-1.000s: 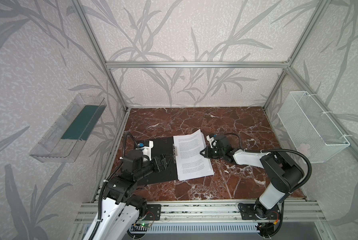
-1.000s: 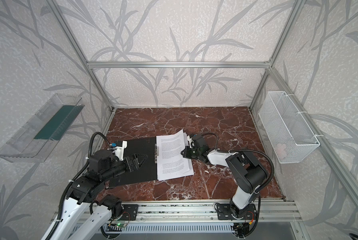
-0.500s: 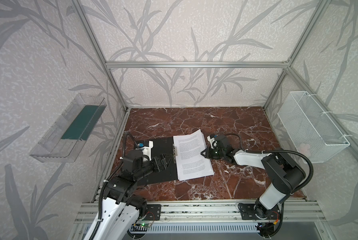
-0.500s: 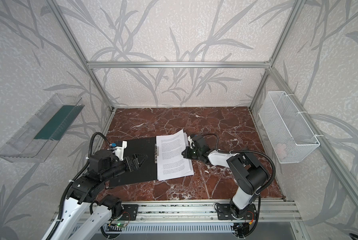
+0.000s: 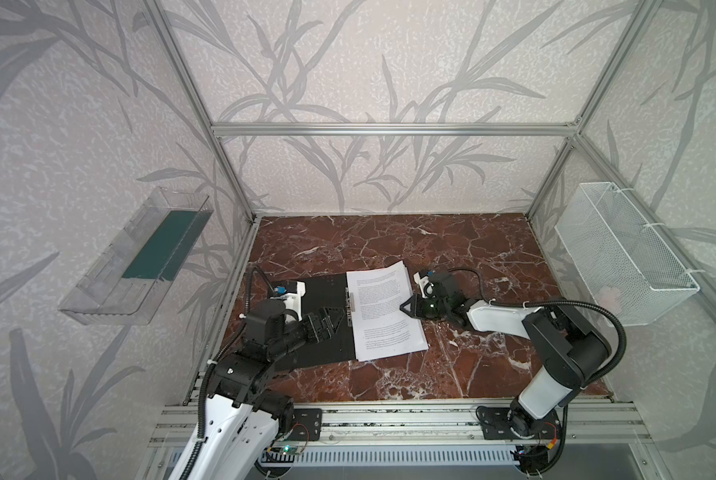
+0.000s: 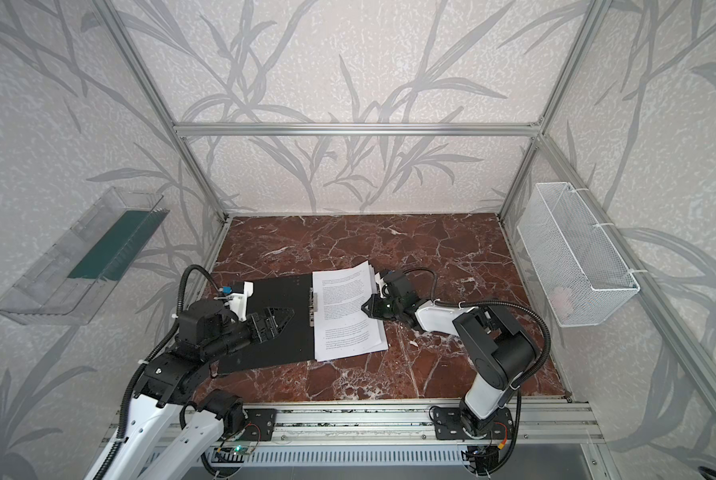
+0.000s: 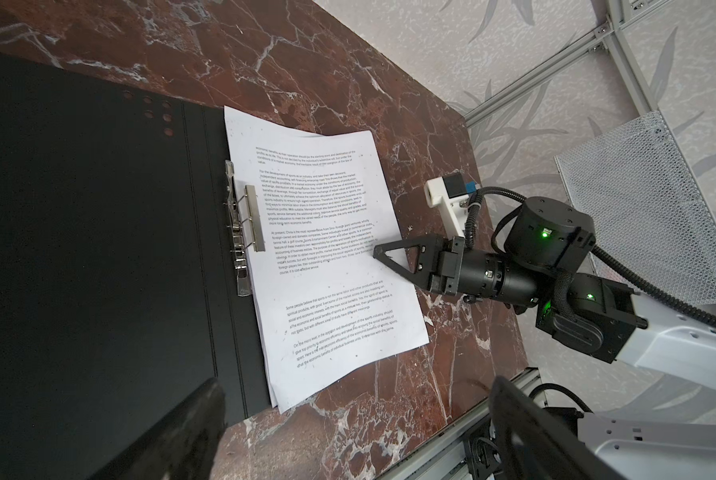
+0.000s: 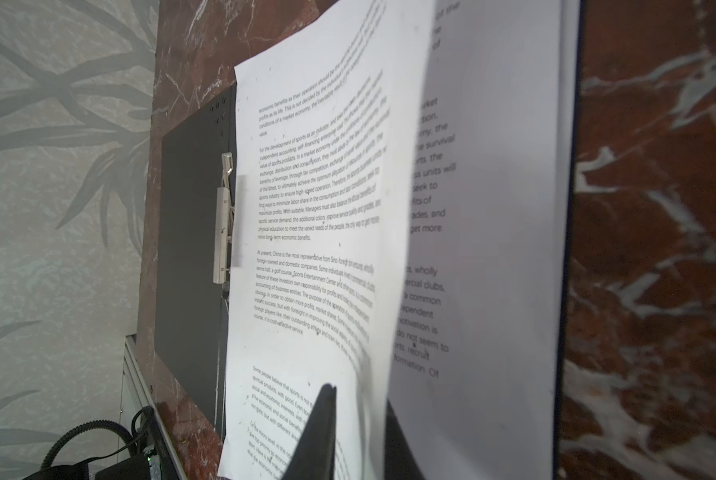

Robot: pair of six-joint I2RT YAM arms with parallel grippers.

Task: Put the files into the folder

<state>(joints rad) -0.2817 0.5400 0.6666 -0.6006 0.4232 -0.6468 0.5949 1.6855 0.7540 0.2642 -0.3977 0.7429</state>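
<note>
— Black-fingered, our left gripper [image 6: 285, 319] sits nearest, jaws wide apart, over the open folder [image 5: 327, 286].
— Files [image 5: 385, 307] lie on its right half. Our right gripper [image 7: 379, 251] straddles their lifted right edge; pinching or not, we can't tell

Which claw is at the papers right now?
The right claw, tips at the files' edge; the left claw stands wide open over the folder's black inside.

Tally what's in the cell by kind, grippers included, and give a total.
Folder: 1
Paper stack: 1 (sheet count unclear)
Clear tray: 1
Wire basket: 1
Grippers: 2, left gripper and right gripper
Total: 6
</note>
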